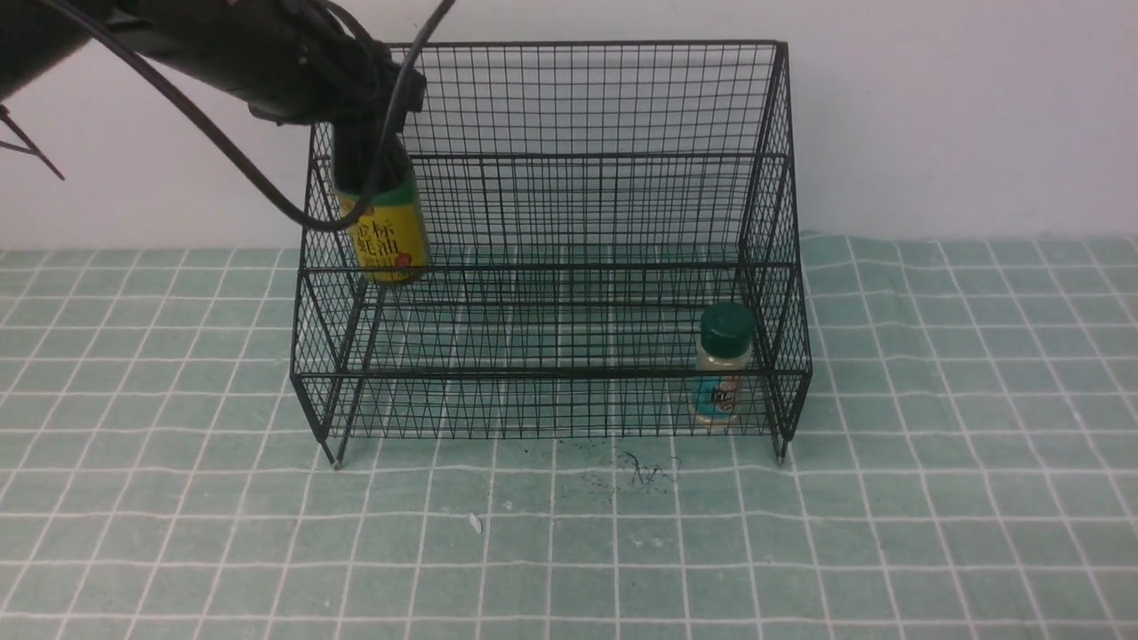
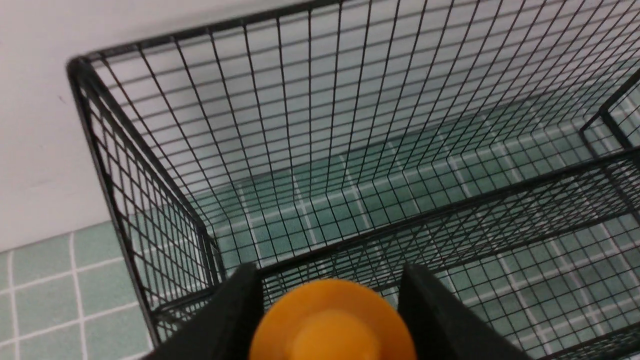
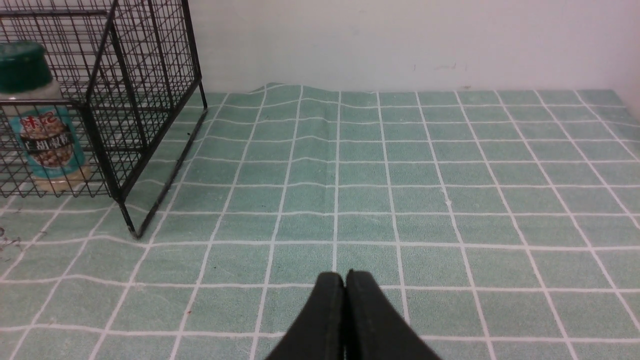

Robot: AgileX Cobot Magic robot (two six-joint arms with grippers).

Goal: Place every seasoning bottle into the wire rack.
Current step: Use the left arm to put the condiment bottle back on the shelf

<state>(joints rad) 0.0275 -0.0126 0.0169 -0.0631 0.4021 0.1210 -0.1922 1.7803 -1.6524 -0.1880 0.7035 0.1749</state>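
The black wire rack stands on the green checked cloth against the wall. My left gripper is shut on the tall dark-sauce bottle with the yellow-green label, which hangs upright at the rack's left end. The bottle's base is level with the middle tier's front rail, and I cannot tell if it rests on the mesh. The left wrist view shows its orange cap between the black fingers, over the rack. The short shaker jar with the green lid stands in the lowest tier's right corner. My right gripper is shut and empty, low over the cloth, right of the rack and jar.
A white wall runs close behind the rack. Dark scribble marks and a small white speck lie on the cloth just in front of the rack. The left arm's cable loops down beside the rack's left wall.
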